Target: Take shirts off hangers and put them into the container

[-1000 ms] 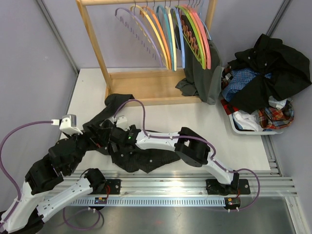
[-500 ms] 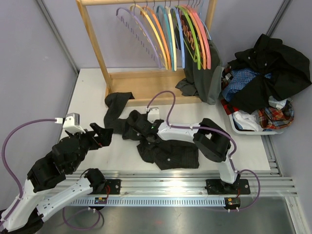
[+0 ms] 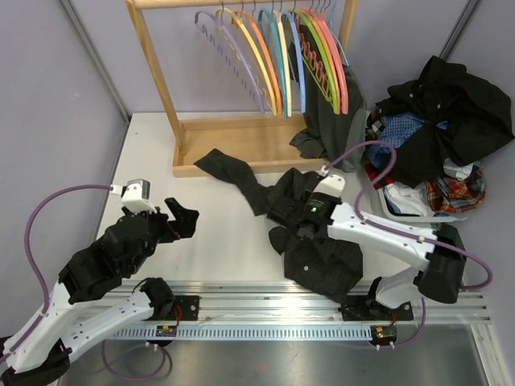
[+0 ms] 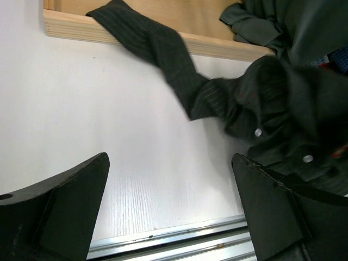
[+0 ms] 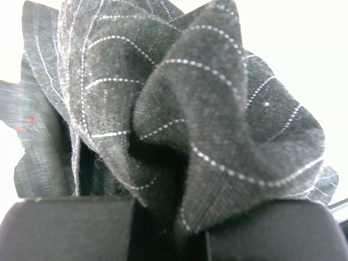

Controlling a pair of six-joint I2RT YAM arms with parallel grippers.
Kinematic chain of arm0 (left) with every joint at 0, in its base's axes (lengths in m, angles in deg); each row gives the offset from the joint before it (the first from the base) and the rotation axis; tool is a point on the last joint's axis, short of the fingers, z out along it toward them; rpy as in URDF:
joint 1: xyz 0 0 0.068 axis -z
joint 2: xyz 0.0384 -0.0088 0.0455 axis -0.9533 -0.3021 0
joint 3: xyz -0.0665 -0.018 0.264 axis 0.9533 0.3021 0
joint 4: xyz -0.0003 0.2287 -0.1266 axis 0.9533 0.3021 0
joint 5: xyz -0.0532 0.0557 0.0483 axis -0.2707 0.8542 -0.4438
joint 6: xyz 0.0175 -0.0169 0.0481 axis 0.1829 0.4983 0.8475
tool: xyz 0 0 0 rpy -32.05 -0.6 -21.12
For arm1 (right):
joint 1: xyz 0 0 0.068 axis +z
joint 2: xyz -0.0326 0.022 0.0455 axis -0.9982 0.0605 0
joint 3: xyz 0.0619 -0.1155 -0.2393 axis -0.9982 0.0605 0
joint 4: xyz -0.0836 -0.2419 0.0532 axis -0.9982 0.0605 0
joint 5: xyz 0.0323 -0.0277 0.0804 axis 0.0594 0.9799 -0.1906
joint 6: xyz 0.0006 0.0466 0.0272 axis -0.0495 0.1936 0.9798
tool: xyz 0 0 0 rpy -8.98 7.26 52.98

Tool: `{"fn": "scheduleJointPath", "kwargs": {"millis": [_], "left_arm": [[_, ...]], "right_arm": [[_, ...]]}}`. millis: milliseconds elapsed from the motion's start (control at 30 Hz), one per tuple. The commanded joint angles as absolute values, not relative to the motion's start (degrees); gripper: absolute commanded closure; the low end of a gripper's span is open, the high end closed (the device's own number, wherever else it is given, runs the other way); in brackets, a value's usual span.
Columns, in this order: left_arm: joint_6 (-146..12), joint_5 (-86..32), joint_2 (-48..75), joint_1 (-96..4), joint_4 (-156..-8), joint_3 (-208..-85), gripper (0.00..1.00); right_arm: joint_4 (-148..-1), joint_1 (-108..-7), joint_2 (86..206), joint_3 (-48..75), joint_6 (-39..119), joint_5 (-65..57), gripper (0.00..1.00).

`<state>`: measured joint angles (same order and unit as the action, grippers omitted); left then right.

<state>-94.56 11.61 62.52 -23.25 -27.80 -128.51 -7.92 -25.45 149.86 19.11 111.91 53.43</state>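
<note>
The right gripper [image 3: 296, 215] is clamped narrow on a bunched fold of the charcoal pinstriped shirt [image 3: 322, 261]. It has dragged the shirt rightward across the table [image 3: 225, 241], and 1 sleeve [image 3: 229, 170] now trails back onto the wooden rail base [image 3: 241, 141]. The left gripper [image 3: 181, 219] hangs wide open over bare table near the left edge. The container [image 3: 418, 215] sits at the right edge, mostly buried under a black shirt [image 3: 451, 112] and a blue checked shirt [image 3: 398, 129]. The right wrist view is filled with pinstriped cloth, with the fingertips showing along the bottom. The hangers [image 3: 273, 56] are cut off at the top.
</note>
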Motion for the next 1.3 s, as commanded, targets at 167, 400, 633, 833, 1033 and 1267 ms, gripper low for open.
{"fn": "scheduleJointPath", "kwargs": {"millis": [167,400,633,833,1033,1267], "left_arm": [[-93.5,8.0,56.7,-23.0,-31.9,-132.0,0.01],[-93.0,7.7,53.9,-23.0,-31.7,-134.6,0.01],[-92.4,6.4,51.5,-23.0,-33.7,-135.5,0.01],[-92.3,6.5,52.3,-23.0,-34.4,-135.1,0.01],[-92.5,5.6,52.4,-23.0,-35.2,-135.2,0.01],[-92.0,5.6,52.1,-23.0,-35.1,-136.1,0.01]], "right_arm": [[11.5,-41.9,139.1,14.1,121.5,68.1,1.00],[-7.6,-65.7,125.0,20.6,97.0,64.6,1.00],[-27.0,-84.7,122.3,17.2,76.1,55.8,1.00],[-35.1,-100.0,130.9,4.6,69.2,46.4,1.00],[-36.0,-106.4,144.0,-14.4,71.8,41.2,1.00],[-49.8,-106.8,155.3,-33.4,69.7,29.1,1.00]]}}
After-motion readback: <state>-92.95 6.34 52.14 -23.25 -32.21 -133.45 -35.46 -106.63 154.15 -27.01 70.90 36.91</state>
